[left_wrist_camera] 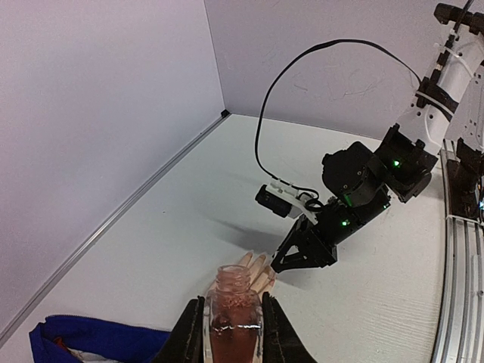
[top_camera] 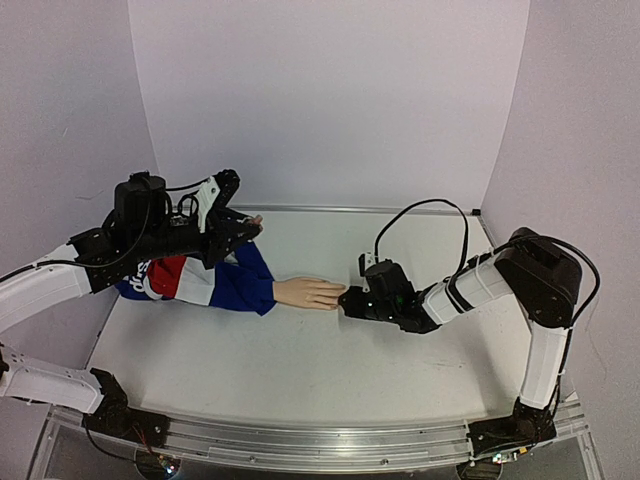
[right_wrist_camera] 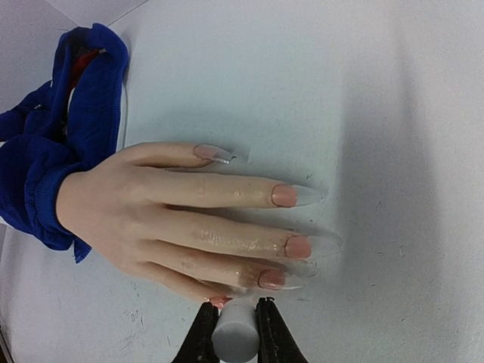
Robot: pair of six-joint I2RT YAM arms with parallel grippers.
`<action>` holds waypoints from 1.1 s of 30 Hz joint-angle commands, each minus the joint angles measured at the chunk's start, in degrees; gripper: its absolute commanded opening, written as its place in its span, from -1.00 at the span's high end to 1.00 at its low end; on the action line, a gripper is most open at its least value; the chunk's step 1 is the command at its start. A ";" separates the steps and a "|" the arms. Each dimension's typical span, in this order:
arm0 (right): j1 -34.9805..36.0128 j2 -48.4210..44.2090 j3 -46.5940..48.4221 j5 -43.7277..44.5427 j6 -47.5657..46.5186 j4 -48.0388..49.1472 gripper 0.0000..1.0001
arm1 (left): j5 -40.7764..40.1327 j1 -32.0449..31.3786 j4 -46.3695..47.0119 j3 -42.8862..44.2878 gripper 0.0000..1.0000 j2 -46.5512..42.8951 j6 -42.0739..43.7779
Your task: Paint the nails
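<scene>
Nails (right_wrist_camera: 283, 195) of the mannequin hand (top_camera: 305, 292) lie on the worktop (top_camera: 300, 380), the fingers' long axis pointing straight at the right end effector (right_wrist_camera: 235, 324), the nearer one. It is clamped on a white brush cap (right_wrist_camera: 234, 342) just beside the little finger's tip. The left end effector (left_wrist_camera: 233, 329), above the sleeve (top_camera: 215, 282), is clamped on the open polish bottle (left_wrist_camera: 234, 302).
</scene>
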 commanded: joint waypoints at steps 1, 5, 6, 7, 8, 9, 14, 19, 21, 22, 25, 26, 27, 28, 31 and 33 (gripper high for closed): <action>0.21 -1.50 0.99 2.28 0.07 -0.96 1.00 | 1.09 0.14 1.42 1.17 1.00 -0.68 -0.36; 0.20 -2.01 0.89 2.64 0.34 -1.56 1.00 | 1.11 0.10 1.42 1.12 1.00 -0.78 -0.36; 0.22 -2.22 0.76 2.65 0.35 -1.59 1.00 | 1.11 0.14 1.42 1.11 1.00 -0.86 -0.36; 0.22 -2.63 0.59 2.61 0.42 -1.69 1.00 | 1.17 0.14 1.42 1.06 1.00 -0.88 -0.36; 0.21 -3.02 0.35 2.52 0.48 -1.65 1.00 | 1.13 0.14 1.42 1.08 1.00 -0.95 -0.31; 0.26 -3.58 0.07 2.55 0.48 -1.68 1.00 | 1.10 0.14 1.42 1.04 1.00 -0.93 -0.28; 0.18 -8.81 -2.53 1.67 0.23 -1.24 1.00 | 1.11 0.14 1.42 1.07 1.00 -0.91 -0.19; 0.20 -15.60 -5.27 -0.40 -0.86 -1.55 1.00 | 1.31 0.14 1.42 1.08 1.00 -0.42 -0.30; 0.13 -17.46 -5.25 -2.35 -2.48 -2.35 1.00 | 1.73 0.14 1.42 1.07 1.00 -0.22 -0.54; 0.05 -18.29 -5.00 -3.57 -3.57 -2.80 1.00 | 2.07 0.14 1.43 1.02 1.00 -0.18 -0.47; -0.14 -21.53 -4.36 -7.05 -6.43 -3.72 1.00 | 3.55 0.14 1.42 0.99 1.00 0.53 -0.28; -0.48 -22.60 -4.13 -8.47 -7.24 -4.12 1.00 | 4.12 0.14 1.42 0.97 1.00 0.83 -0.17; -0.94 -23.53 -3.55 -10.38 -7.87 -4.88 1.00 | 4.71 0.14 1.42 0.89 1.00 1.14 -0.11; -1.54 -24.25 -2.18 -12.96 -8.45 -5.91 1.00 | 5.36 0.14 1.42 0.91 1.00 1.46 -0.12; -2.60 -25.24 2.43 -21.98 -10.76 -9.72 1.00 | 9.42 0.14 1.42 1.02 1.00 2.54 0.20; -2.64 -25.66 6.34 -28.14 -13.22 -13.12 1.00 | 12.09 0.07 1.42 1.18 1.00 3.10 0.09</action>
